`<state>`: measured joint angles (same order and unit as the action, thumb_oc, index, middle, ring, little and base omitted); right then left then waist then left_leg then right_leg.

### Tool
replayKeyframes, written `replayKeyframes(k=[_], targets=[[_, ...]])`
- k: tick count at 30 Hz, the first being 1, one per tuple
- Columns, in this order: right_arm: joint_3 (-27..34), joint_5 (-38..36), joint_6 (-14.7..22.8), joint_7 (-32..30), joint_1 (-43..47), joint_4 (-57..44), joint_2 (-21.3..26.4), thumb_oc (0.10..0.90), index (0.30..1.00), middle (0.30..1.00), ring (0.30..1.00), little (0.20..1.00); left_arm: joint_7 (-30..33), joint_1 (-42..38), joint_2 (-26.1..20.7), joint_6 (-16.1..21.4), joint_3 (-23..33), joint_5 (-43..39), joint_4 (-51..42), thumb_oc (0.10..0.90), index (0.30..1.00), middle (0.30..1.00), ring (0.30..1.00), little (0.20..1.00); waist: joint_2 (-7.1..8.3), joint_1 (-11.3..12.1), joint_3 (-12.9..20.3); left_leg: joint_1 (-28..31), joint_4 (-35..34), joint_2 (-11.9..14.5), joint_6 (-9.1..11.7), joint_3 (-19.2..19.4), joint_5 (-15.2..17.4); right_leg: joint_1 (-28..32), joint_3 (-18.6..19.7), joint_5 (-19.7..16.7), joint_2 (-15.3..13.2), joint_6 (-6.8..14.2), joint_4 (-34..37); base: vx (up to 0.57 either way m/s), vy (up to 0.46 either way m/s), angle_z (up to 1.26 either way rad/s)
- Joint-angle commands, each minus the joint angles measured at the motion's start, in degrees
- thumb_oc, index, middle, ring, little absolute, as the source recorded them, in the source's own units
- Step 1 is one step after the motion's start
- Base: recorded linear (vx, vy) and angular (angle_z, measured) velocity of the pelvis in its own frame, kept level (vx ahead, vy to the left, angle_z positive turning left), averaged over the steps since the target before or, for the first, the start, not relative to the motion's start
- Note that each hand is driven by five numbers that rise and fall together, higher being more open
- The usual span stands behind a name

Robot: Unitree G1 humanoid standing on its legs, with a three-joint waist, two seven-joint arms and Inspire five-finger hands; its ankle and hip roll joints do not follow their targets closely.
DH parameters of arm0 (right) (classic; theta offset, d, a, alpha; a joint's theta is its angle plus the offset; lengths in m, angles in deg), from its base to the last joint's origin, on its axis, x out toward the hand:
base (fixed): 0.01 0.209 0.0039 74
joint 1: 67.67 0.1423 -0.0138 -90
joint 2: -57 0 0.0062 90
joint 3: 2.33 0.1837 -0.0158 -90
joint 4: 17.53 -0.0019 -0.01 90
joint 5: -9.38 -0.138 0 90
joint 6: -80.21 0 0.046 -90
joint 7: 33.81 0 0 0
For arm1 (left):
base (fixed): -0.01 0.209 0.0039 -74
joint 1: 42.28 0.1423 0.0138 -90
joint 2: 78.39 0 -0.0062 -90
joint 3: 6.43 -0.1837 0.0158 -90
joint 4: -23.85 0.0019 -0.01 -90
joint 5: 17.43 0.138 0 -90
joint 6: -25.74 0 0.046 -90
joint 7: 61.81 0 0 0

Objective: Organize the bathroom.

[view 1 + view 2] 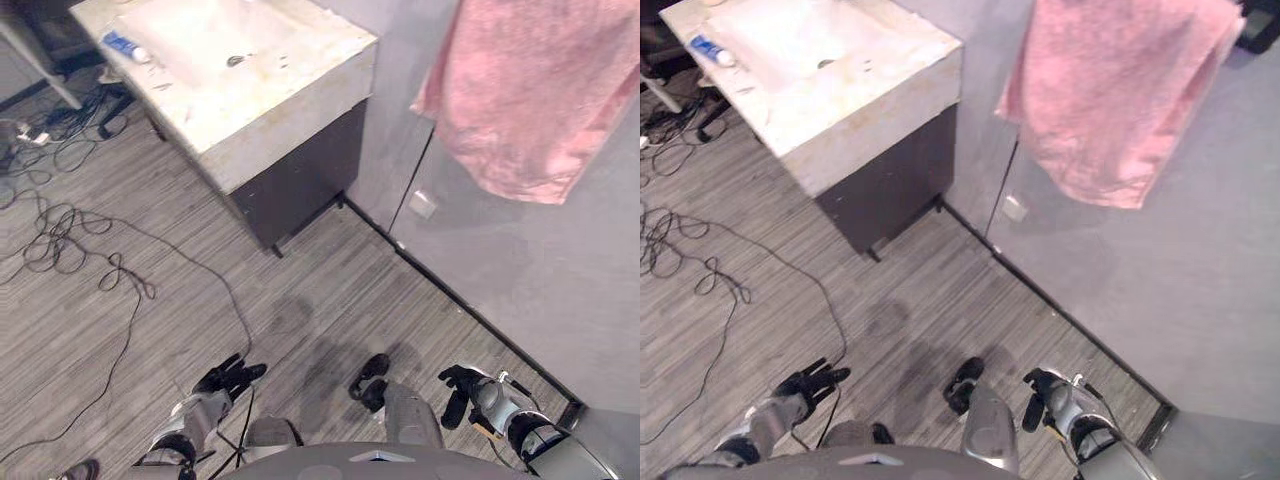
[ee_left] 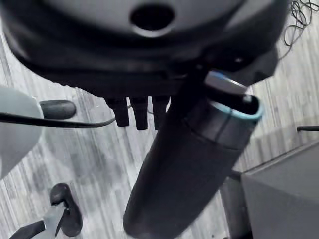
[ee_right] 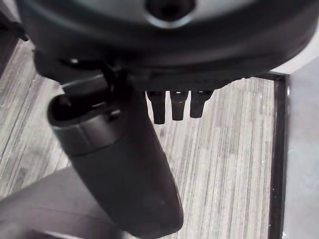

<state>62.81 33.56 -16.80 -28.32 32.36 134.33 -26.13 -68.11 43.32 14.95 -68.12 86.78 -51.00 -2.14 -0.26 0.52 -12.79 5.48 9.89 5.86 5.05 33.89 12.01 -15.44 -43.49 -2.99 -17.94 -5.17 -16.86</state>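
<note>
Hanging low at the robot's sides, both arms point down toward the floor (image 1: 330, 290). Left hand (image 1: 228, 378) sits at lower left over the planks, dark fingers straight and relaxed, holding nothing; its wrist view shows the fingers (image 2: 135, 110) as a short straight row beside the thick dark thumb. Right hand (image 1: 462, 388) sits at lower right near the wall base, fingers also loose and straight, empty; its wrist view gives the same picture, fingers (image 3: 177, 104) in a row past the rounded thumb.

Pink towel (image 1: 530, 90) hangs on the grey wall (image 1: 560, 290) at upper right, soft terry-looking cloth, draped with folds and an uneven lower edge, well apart from both hands. Sink (image 1: 215, 45) is a shallow rectangular white basin sunk into a pale stone-like bench (image 1: 290, 120) with speckled marks, sitting on a dark matte cabinet (image 1: 300, 185). A blue-and-white tube (image 1: 125, 45) lies flat on the bench rim just beside the basin, at its far left side. A small white socket plate (image 1: 422, 204) sits low on the wall below the towel.

Floor is grey striped wood-grain plank. Thin black cables (image 1: 70, 245) loop loosely across it to the left of the cabinet.
</note>
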Motion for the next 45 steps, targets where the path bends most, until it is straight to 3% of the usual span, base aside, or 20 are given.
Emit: replayKeyframes(k=[1, 4, 6, 7, 8, 10, 11, 12, 13, 14, 23, 25, 27, 30, 32, 34, 37, 38, 42, 45], targets=[[-1.37, -0.01, 0.58, 0.31, 1.24, -0.15, 0.66, 0.800, 0.900, 0.900, 0.900, 0.900, 1.40, 4.19, -5.04, 0.20, 1.16, 1.06, -0.38, 0.800, 0.900, 0.900, 0.900, 0.900, -0.29, 0.63, -1.18, 4.66, 0.99, 0.50, -1.07, -5.26, -0.83, 0.95, 7.64, -3.46, 1.23, 13.44, 5.51, -0.24, 0.129, 0.27], [-0.29, -0.20, 0.35, 0.31, -0.42, -0.20, 0.34, 0.800, 0.900, 0.900, 0.900, 0.900, 1.46, 4.45, -5.78, 0.30, 1.04, 1.33, -0.62, 0.800, 0.900, 0.900, 0.900, 0.900, 0.38, -0.05, -2.06, 3.17, 0.24, -1.09, -2.89, -7.52, 1.63, 1.49, 13.88, -5.84, 0.29, 16.39, 7.21, -0.20, 0.045, 0.75], [1.15, -0.74, 0.43, -0.61, -2.49, -0.33, 0.14, 0.800, 0.900, 0.900, 0.900, 0.900, 1.63, 4.37, -6.27, 0.07, 0.65, 3.51, -0.94, 0.800, 0.900, 0.900, 0.900, 0.900, 0.74, -1.06, -2.59, 1.24, -0.24, -2.09, -4.30, -11.77, 1.48, 2.37, 23.26, -6.71, 0.70, 18.79, 10.15, -0.21, -0.051, 0.80], [1.94, -1.10, 0.49, -0.71, -3.57, -0.63, 0.13, 0.800, 0.900, 0.900, 0.900, 0.900, 1.74, 3.86, -6.45, 0.07, -0.27, 4.14, -0.89, 0.800, 0.900, 0.900, 0.900, 0.900, 1.38, -2.15, -2.93, -0.85, 0.21, -3.26, -5.45, -15.19, 0.40, 1.98, 31.00, -8.41, 0.32, 18.39, 11.03, -0.15, -0.091, 0.59], [1.94, -1.10, 0.49, -0.71, -3.57, -0.63, 0.13, 0.800, 0.900, 0.900, 0.900, 0.900, 1.74, 3.86, -6.45, 0.07, -0.27, 4.14, -0.89, 0.800, 0.900, 0.900, 0.900, 0.900, 1.38, -2.15, -2.93, -0.85, 0.21, -3.26, -5.45, -15.19, 0.40, 1.98, 31.00, -8.41, 0.32, 18.39, 11.03, -0.13, -0.106, 0.85], [3.28, -0.80, -0.01, -0.52, -5.56, -0.63, 0.10, 0.800, 0.900, 0.900, 0.900, 0.900, 2.65, 2.47, -7.29, -1.52, -3.48, 3.09, -1.74, 0.800, 0.900, 0.900, 0.900, 0.900, -0.49, -5.40, -3.21, -3.67, 0.92, -3.57, -6.75, -24.01, -0.49, 1.67, 48.38, -4.70, 5.70, 16.93, 3.08, -0.06, 0.015, 1.30], [3.67, -1.50, -0.76, -0.66, -6.43, -0.40, 0.31, 0.800, 0.900, 0.900, 0.900, 0.900, 2.78, 1.50, -7.87, -3.07, -5.20, 1.99, -1.93, 0.800, 0.900, 0.900, 0.900, 0.900, -1.50, -6.91, -2.62, -4.39, 0.38, -4.16, -6.57, -26.55, -1.92, 3.31, 50.78, -0.14, 9.32, 16.19, 3.85, -0.06, 0.117, 1.92], [3.82, -1.32, -0.37, -0.77, -6.66, -0.16, 0.46, 0.800, 0.900, 0.900, 0.900, 0.900, 3.36, 1.03, -7.95, -4.05, -5.60, 1.22, -2.13, 0.800, 0.900, 0.900, 0.900, 0.900, -1.47, -6.93, -2.43, -4.92, 0.39, -4.71, -6.21, -27.95, -2.65, 4.10, 50.17, 0.27, 9.26, 15.91, 4.72, -0.09, 0.105, 2.15], [4.09, 0.70, 1.62, -1.32, -5.98, 1.20, 0.12, 0.800, 0.900, 0.900, 0.900, 0.900, 4.91, 0.52, -7.49, -4.07, -4.74, 0.80, -1.95, 0.800, 0.900, 0.900, 0.900, 0.900, -0.60, -5.80, -2.78, -5.28, 0.75, -5.04, -5.63, -25.67, -2.65, 4.04, 43.83, -0.49, 7.78, 15.80, 6.96, -0.09, 0.027, 2.17], [3.36, 0.62, 1.93, -1.45, -5.39, 1.60, 0.13, 0.800, 0.900, 0.900, 0.900, 0.900, 5.34, 0.56, -7.28, -3.35, -3.98, 0.67, -1.57, 0.800, 0.900, 0.900, 0.900, 0.900, -0.06, -5.25, -3.18, -5.25, 1.24, -5.02, -5.55, -24.34, -2.13, 4.07, 41.66, -1.14, 7.42, 15.78, 8.25, -0.12, -0.059, 1.36], [1.88, -4.43, 2.34, -4.34, -4.17, 0.95, 0.79, 0.800, 0.900, 0.900, 0.900, 0.900, 3.22, 0.62, -5.63, 1.69, -1.81, 2.23, -1.23, 0.800, 0.900, 0.900, 0.900, 0.900, 0.09, -5.79, -5.38, -6.78, 5.11, -2.84, -3.42, -25.05, -3.84, 6.40, 42.81, 2.80, 11.83, 11.99, 8.62, -0.07, -0.074, -0.14], [2.29, -5.27, 1.90, -3.78, -3.99, 0.28, 1.17, 0.800, 0.900, 0.900, 0.900, 0.900, 3.84, 0.83, -5.43, 2.08, -2.12, 0.88, -1.84, 0.800, 0.900, 0.900, 0.900, 0.900, 0.29, -5.14, -5.66, -12.62, 15.73, -1.68, -0.83, -29.37, -10.71, 7.48, 43.01, 4.22, 12.78, 10.20, 7.29, -0.02, -0.038, 0.16], [1.90, -5.12, 2.69, -3.82, -3.71, 0.39, 1.39, 0.800, 0.900, 0.900, 0.900, 0.900, 3.61, 1.30, -5.40, 2.96, -1.65, 0.04, -2.25, 0.800, 0.900, 0.900, 0.900, 0.900, 0.95, -4.20, -6.18, -16.28, 21.27, -1.97, -1.10, -33.76, -12.91, 7.48, 43.85, 4.89, 12.68, 9.35, 5.34, -0.01, 0.050, 0.31], [0.96, -6.00, 3.63, -4.89, -3.32, -0.21, 1.60, 0.800, 0.900, 0.900, 0.900, 0.900, 4.10, 2.50, -5.37, 3.00, -1.05, -0.97, -3.17, 0.800, 0.900, 0.900, 0.900, 0.900, 0.56, -3.78, -6.24, -14.59, 15.18, 3.60, -1.04, -36.46, -16.17, 6.76, 45.56, 7.79, 13.54, 9.02, 0.73, 0.10, 0.254, -0.19], [0.90, -6.91, 3.84, -6.25, -2.55, -0.17, 1.71, 0.800, 0.900, 0.900, 0.900, 0.900, 4.38, 2.11, -5.85, 2.34, -1.70, -2.43, -3.00, 0.800, 0.900, 0.900, 0.900, 0.900, -1.00, -4.42, -5.80, -9.76, 3.04, 8.26, -0.01, -37.60, -17.35, 5.45, 47.68, 9.74, 13.15, 10.29, -2.02, 0.11, 0.447, -0.31], [0.84, -7.59, 4.75, -7.98, -1.54, 0.03, 1.85, 0.800, 0.900, 0.900, 0.900, 0.900, 4.71, 0.92, -5.83, 2.42, -2.86, -3.31, -2.87, 0.800, 0.900, 0.900, 0.900, 0.900, -1.83, -4.12, -6.50, -10.73, 0.60, 7.43, 0.12, -38.67, -16.61, 4.77, 49.22, 10.21, 11.94, 11.52, -3.33, 0.00, 0.412, -0.03], [1.84, -6.38, 4.47, -9.49, 0.27, -2.29, 2.55, 0.800, 0.900, 0.900, 0.900, 0.900, 5.36, -2.19, -5.14, 1.30, -5.53, -3.03, -2.76, 0.800, 0.900, 0.900, 0.900, 0.900, -2.38, -4.58, -7.37, -13.37, 5.23, 3.92, -0.33, -33.56, -9.03, 2.56, 47.29, 8.54, 4.94, 14.65, -5.44, -0.04, 0.407, 0.23], [1.79, -6.68, 4.72, -9.53, 0.39, -2.48, 2.65, 0.800, 0.900, 0.900, 0.900, 0.900, 5.47, -2.35, -5.10, 1.56, -5.81, -2.77, -2.61, 0.800, 0.900, 0.900, 0.900, 0.900, -2.23, -4.38, -7.64, -13.88, 6.12, 3.22, -0.38, -33.97, -8.31, 2.52, 47.32, 8.10, 4.46, 14.85, -5.26, -0.02, 0.401, 0.37], [2.01, -4.49, 5.53, -8.97, 0.65, -5.37, 3.61, 0.800, 0.900, 0.900, 0.900, 0.900, 5.95, -1.08, -6.60, 0.74, -5.62, -4.59, -3.30, 0.800, 0.900, 0.900, 0.900, 0.900, -1.28, -2.47, -8.52, -14.04, 8.06, 0.60, -1.90, -32.18, -5.64, 5.23, 45.57, 3.25, 0.06, 16.11, -0.05, 0.05, 0.224, 0.05], [2.01, -1.59, 5.81, -7.85, -0.25, -7.44, 4.35, 0.800, 0.900, 0.900, 0.900, 0.900, 6.01, 1.64, -7.57, -0.74, -2.81, -2.15, -3.28, 0.800, 0.900, 0.900, 0.900, 0.900, -0.48, -0.53, -8.55, -12.74, 7.51, -1.43, -3.25, -30.88, -3.89, 2.92, 44.28, -4.97, -3.60, 16.21, -2.35, 0.08, 0.200, -0.44]])
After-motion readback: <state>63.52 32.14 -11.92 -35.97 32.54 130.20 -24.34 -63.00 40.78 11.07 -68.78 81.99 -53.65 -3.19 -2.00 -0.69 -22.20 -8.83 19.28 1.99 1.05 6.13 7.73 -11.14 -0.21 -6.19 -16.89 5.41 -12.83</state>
